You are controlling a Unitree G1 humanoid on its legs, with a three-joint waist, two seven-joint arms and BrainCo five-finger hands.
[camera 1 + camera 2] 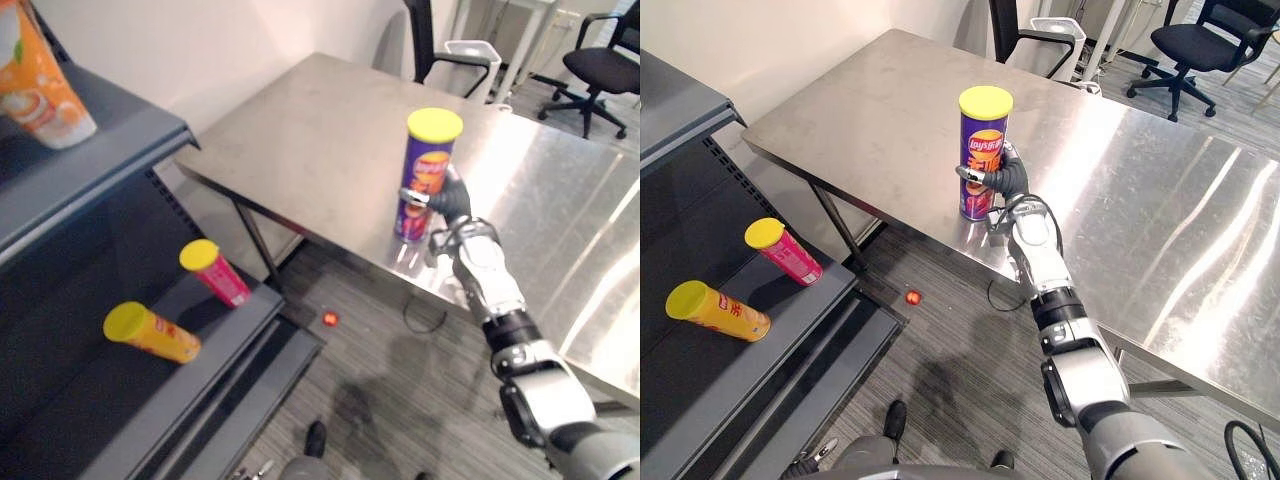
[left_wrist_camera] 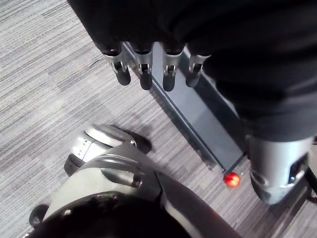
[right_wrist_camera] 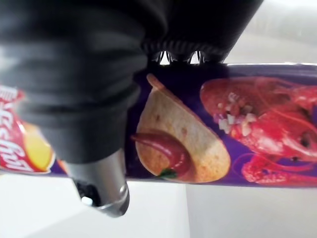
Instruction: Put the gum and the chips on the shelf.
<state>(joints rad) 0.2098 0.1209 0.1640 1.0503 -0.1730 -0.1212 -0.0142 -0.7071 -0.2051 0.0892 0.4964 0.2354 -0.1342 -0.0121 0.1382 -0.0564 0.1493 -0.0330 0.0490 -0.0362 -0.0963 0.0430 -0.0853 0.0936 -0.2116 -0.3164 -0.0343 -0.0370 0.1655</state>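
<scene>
A purple chips can with a yellow lid stands upright near the front edge of the steel table. My right hand reaches it from the near side, fingers curled round its lower half; the right wrist view has the can pressed against the hand, thumb beside it. My left hand hangs low over the carpet with relaxed fingers and nothing in it. A small red thing lies on the floor by the shelf's foot.
A dark shelf unit stands at the left. On its lower board stand a yellow can and a pink can. An orange packet sits on the upper board. Office chairs and a white bin stand behind the table.
</scene>
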